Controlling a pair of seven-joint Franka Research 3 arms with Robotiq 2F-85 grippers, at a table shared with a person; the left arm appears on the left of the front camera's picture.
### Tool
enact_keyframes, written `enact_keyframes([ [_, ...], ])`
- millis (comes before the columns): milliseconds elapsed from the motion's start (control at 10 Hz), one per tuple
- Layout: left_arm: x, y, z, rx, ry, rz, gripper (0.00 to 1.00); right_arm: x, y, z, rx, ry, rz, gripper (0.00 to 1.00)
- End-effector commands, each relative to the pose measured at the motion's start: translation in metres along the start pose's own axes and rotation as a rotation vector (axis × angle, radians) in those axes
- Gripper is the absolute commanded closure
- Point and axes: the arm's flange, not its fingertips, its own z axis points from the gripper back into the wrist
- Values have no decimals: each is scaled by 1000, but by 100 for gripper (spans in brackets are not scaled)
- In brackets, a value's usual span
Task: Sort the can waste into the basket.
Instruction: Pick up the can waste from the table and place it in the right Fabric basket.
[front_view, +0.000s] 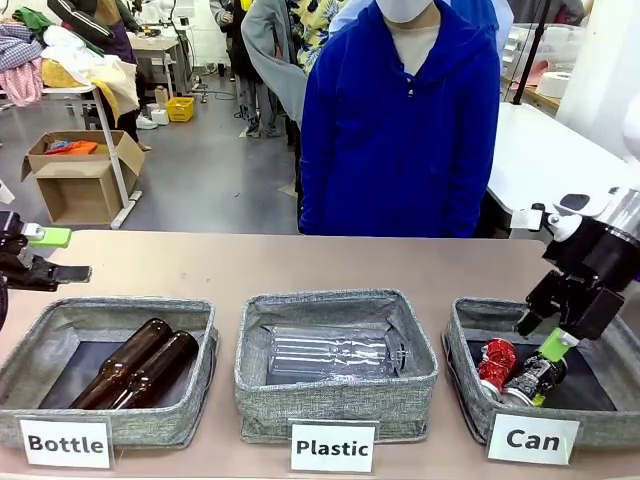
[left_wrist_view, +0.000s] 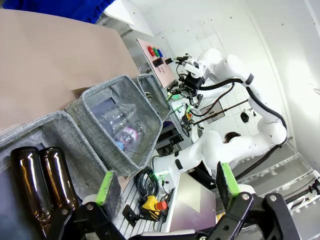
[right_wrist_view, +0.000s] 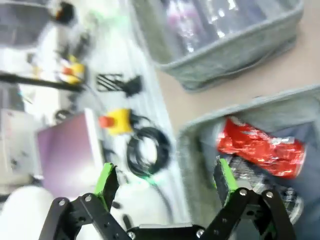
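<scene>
Red can (front_view: 496, 366) and black can (front_view: 532, 380) inside "Can" basket (front_view: 470, 392). Right end effector (front_view: 548, 352) spread, released, just above. Left end effector (front_view: 55, 255) spread over "Bottle" bin (front_view: 190, 410); "Plastic" bin (front_view: 336, 400) between.

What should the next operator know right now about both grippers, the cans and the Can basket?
Right gripper: open, holding nothing, just above the Can basket, over the cans.
Left gripper: open, holding nothing, parked at the table's left edge beside the Bottle basket.
Cans: the crushed red can and the black can both lie inside the Can basket, side by side.
Done: both cans look sorted; brown bottles are in Bottle, a clear plastic bottle in Plastic.
Left: probably only lifting the right arm clear.
</scene>
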Motion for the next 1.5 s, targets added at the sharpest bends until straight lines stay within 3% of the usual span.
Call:
enact_keyframes([
  [0, 0, -4, 1, 0, 8, 6, 0, -18, -8, 5, 264, -427, -385, 0],
  [200, 0, -4, 1, 0, 8, 6, 0, -44, -15, -9, 417, -672, -629, 0],
  [400, 0, -4, 1, 0, 8, 6, 0, -58, -10, 8, 480, -806, -751, 0],
  [600, 0, -4, 1, 0, 8, 6, 0, -83, 14, 28, 426, -985, -747, 0],
  [900, 0, -4, 1, 0, 8, 6, 0, -99, 57, 40, 274, -1031, -779, 0],
  [1000, 0, -4, 1, 0, 8, 6, 0, -101, -3, 72, 425, -969, -743, 0],
  [1400, 0, -4, 1, 0, 8, 6, 0, -101, -3, 72, 425, -969, -743, 0],
])
